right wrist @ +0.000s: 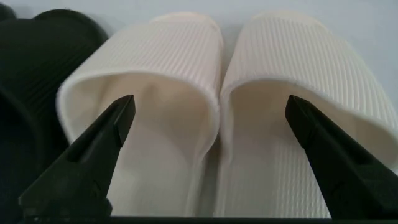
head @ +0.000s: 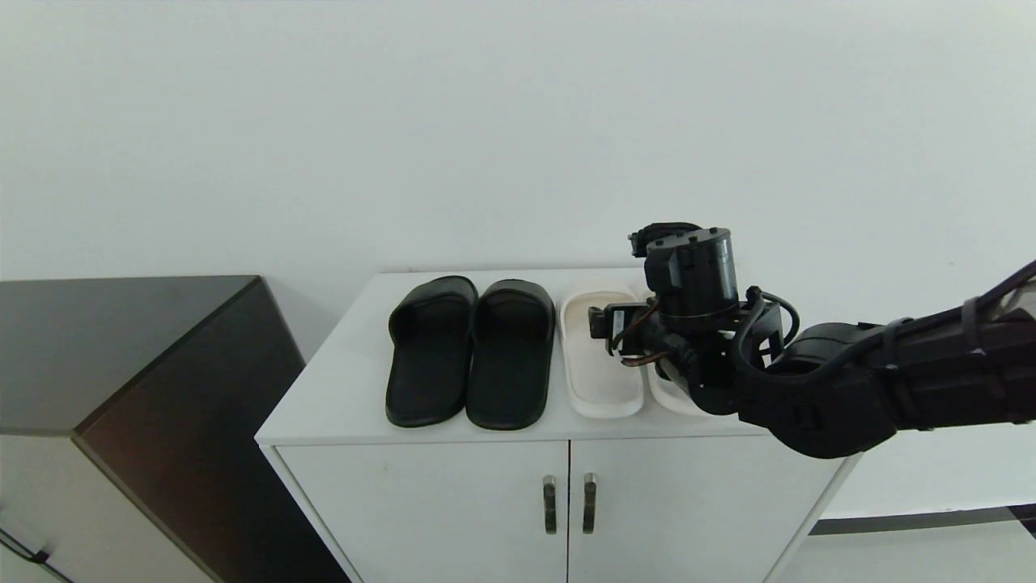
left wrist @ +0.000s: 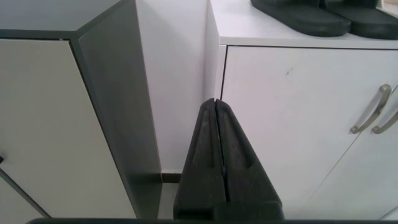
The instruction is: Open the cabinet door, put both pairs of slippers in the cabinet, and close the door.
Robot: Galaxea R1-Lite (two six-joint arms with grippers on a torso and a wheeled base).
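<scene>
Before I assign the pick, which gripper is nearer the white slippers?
Right. The right gripper hangs just over the white slippers, jaws open. The left gripper is lower, off the cabinet's left front corner, jaws shut.

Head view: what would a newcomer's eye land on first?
The black right arm, whose right gripper hangs over the white slippers on top of the white cabinet, with its open fingers to either side of the pair's straps. Next, the black slippers stand out against that top, beside the white pair on the robot's left. Below, both cabinet doors are shut.
</scene>
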